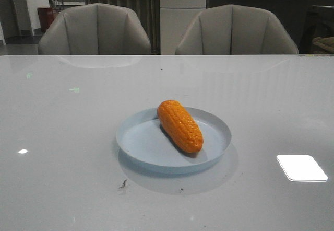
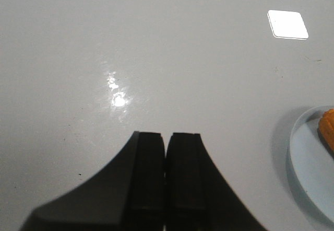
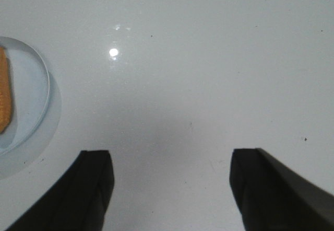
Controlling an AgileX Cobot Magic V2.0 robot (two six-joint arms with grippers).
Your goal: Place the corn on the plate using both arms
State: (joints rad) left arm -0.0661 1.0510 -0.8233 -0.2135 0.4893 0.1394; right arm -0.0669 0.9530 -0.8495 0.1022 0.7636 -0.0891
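Observation:
The orange corn lies on the pale blue plate in the middle of the table, tapered end toward the front right. Neither gripper shows in the front view. In the left wrist view my left gripper is shut and empty over bare table; the plate's rim and a bit of corn show off to one side, well apart. In the right wrist view my right gripper is open and empty over bare table; the plate and the corn lie at the frame's edge, apart from the fingers.
The glossy white table carries bright light reflections and small dark specks near the front. Two grey chairs stand behind the far edge.

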